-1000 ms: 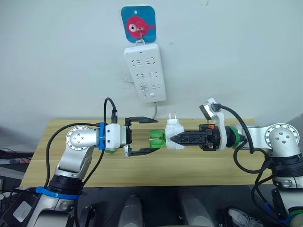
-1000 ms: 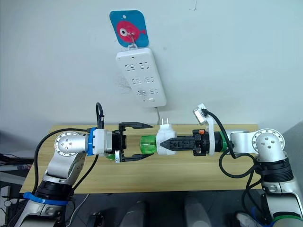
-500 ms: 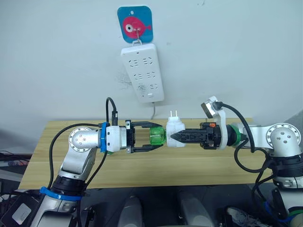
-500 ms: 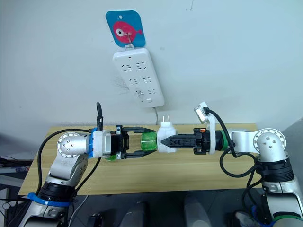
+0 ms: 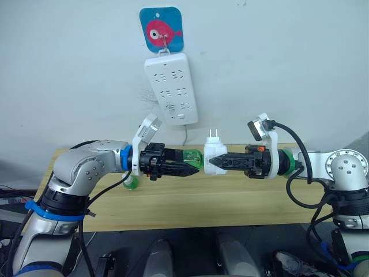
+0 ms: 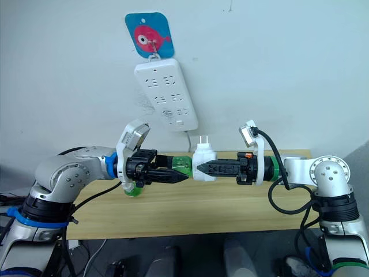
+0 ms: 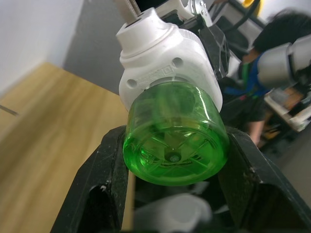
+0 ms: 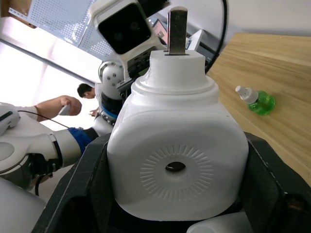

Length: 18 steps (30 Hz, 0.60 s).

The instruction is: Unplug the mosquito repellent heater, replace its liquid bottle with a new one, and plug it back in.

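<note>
No brand or readable writing on any item. Heater (image 5: 214, 158) held in mid-air above the table (image 5: 190, 202), below the wall power strip (image 5: 171, 88). 2 prongs point up; vent face turned toward the right wrist camera. Green bottle (image 5: 191, 158) sticks out sideways from the heater toward the robot's left, long axis level. Right claw (image 5: 212, 162) clamped on the heater. Left claw (image 5: 195, 169) closed on the bottle. Spare green bottle (image 8: 256, 100) stands on the table.
</note>
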Available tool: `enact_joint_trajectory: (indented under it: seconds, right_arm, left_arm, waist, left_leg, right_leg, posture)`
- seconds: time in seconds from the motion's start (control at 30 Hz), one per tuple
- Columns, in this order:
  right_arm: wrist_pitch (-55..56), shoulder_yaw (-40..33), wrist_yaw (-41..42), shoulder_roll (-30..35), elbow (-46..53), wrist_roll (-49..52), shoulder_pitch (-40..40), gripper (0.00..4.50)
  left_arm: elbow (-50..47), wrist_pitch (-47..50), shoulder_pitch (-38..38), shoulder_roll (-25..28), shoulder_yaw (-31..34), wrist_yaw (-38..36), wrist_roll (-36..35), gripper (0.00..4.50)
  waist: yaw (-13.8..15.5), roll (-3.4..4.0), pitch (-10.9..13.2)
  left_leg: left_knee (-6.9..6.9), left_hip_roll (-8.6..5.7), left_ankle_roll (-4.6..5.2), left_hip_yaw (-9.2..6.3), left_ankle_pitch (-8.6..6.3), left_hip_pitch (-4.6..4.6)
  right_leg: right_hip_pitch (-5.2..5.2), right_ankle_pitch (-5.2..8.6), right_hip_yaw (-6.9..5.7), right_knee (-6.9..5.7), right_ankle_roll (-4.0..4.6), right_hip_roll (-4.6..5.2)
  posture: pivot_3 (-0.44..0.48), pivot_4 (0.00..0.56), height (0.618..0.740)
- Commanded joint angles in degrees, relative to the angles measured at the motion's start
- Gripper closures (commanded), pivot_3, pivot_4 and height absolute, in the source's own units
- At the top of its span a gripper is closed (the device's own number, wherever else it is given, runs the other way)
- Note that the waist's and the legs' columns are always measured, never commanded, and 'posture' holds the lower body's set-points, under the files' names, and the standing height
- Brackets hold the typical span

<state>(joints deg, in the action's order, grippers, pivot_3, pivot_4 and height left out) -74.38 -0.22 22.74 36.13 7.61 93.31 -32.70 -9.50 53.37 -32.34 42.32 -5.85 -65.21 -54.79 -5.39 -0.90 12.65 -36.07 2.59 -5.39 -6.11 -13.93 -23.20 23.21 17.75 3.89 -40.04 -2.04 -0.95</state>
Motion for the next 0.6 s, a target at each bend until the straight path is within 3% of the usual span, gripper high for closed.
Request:
enact_joint_trajectory:
  seconds: [0.03, 0.1, 0.33, 0.5, 0.6]
  right_arm:
    - [-1.25, 0.25, 0.65, 0.57, 1.93, 0.19, -0.16, 1.5]
    - [-1.1, 0.13, 0.38, 0.52, 1.72, 0.43, -0.16, 1.5]
    - [-1.16, -0.39, -0.33, 0.55, 1.32, 1.19, 0.0, 1.5]
    - [-1.32, -0.5, -0.49, 0.39, 1.34, 1.06, 0.05, 1.5]
    - [-1.31, -0.49, -0.6, 0.36, 1.4, 0.97, 0.06, 1.5]
  left_arm:
    - [-2.06, -3.26, 1.13, 0.95, 4.53, 2.15, 2.73, 2.26]
    - [-2.88, -7.72, 2.56, 0.92, 3.43, 1.51, 6.65, 2.26]
    - [-0.84, -34.74, 8.63, 1.16, 0.03, -6.14, 24.28, 0.02]
    - [1.18, -54.59, 11.14, -3.97, 1.64, -6.89, 30.38, 0.0]
    - [0.38, -61.58, 12.39, -6.78, 2.53, -6.15, 31.3, 0.0]
  waist:
    - [-0.08, 0.0, 0.0]
    - [-0.01, 0.0, 0.0]
    - [0.5, 0.01, 0.0]
    - [0.63, 0.01, 0.0]
    - [0.66, 0.01, 0.0]
  left_leg:
    - [0.01, 0.01, 0.0, 0.0, 0.0, 0.0]
    - [0.02, 0.03, -0.01, 0.0, 0.0, 0.0]
    - [-0.02, 0.0, -0.02, 0.13, 0.01, 0.06]
    - [-0.02, -0.01, -0.01, 0.19, 0.0, -0.01]
    - [-0.02, -0.01, -0.01, 0.19, 0.0, -0.04]
  right_leg:
    - [0.01, 0.0, 0.0, 0.0, 0.01, 0.0]
    - [0.01, 0.01, -0.01, 0.01, 0.02, 0.0]
    - [0.0, 0.0, 0.12, -0.01, 0.03, 0.01]
    - [0.0, -0.01, 0.15, 0.06, 0.02, 0.04]
    - [0.0, -0.01, 0.14, 0.07, 0.02, 0.05]
  posture:
    - [-0.091, 0.196, 0.74]
    - [-0.091, 0.196, 0.74]
    - [-0.091, 0.196, 0.74]
    - [-0.092, 0.196, 0.74]
    - [-0.091, 0.199, 0.74]
